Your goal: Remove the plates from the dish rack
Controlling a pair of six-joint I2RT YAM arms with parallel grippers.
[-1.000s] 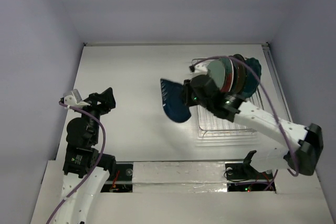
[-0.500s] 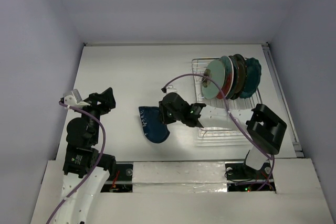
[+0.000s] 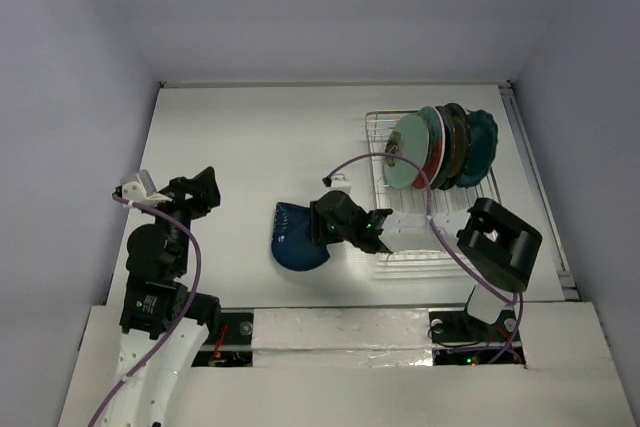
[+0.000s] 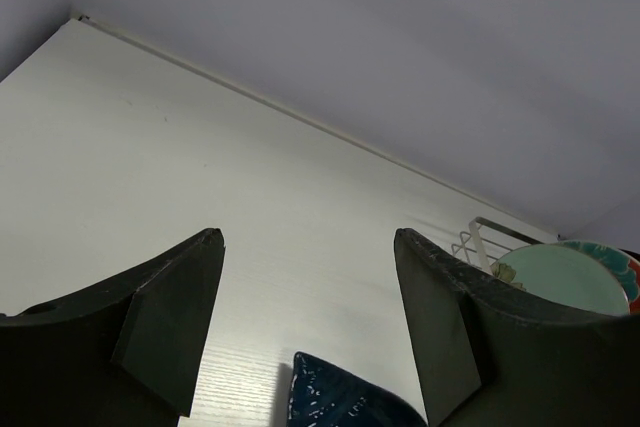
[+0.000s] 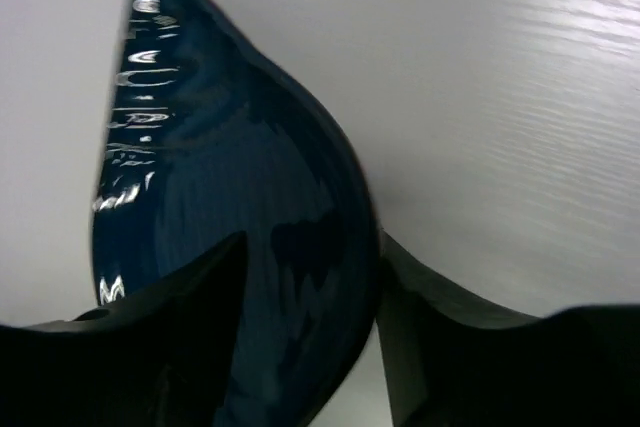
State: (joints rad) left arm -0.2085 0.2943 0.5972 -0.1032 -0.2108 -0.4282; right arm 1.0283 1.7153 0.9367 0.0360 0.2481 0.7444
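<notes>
The dark blue leaf-shaped plate (image 3: 295,239) is low on the table, left of the dish rack (image 3: 432,250). My right gripper (image 3: 322,229) is open around its right rim. In the right wrist view the plate (image 5: 230,177) fills the left half, its rim between my fingers at the right gripper (image 5: 305,242). Several plates stand upright in the rack's far end, a mint-green one (image 3: 408,152) in front and a teal one (image 3: 483,137) at the back. My left gripper (image 3: 205,187) is open and empty at the far left; its wrist view shows the left gripper (image 4: 308,235), the blue plate's tip (image 4: 340,402) and the mint-green plate (image 4: 565,282).
The rack's near half holds bare wire tines. A purple cable (image 3: 385,159) loops from the right arm over the rack's left side. Walls close the table at the back and both sides. The rack's corner (image 4: 480,237) shows in the left wrist view.
My right arm carried the blue plate from beside the rack down and left to the table. In the last half second it settled lower and flatter. The left arm has not moved.
</notes>
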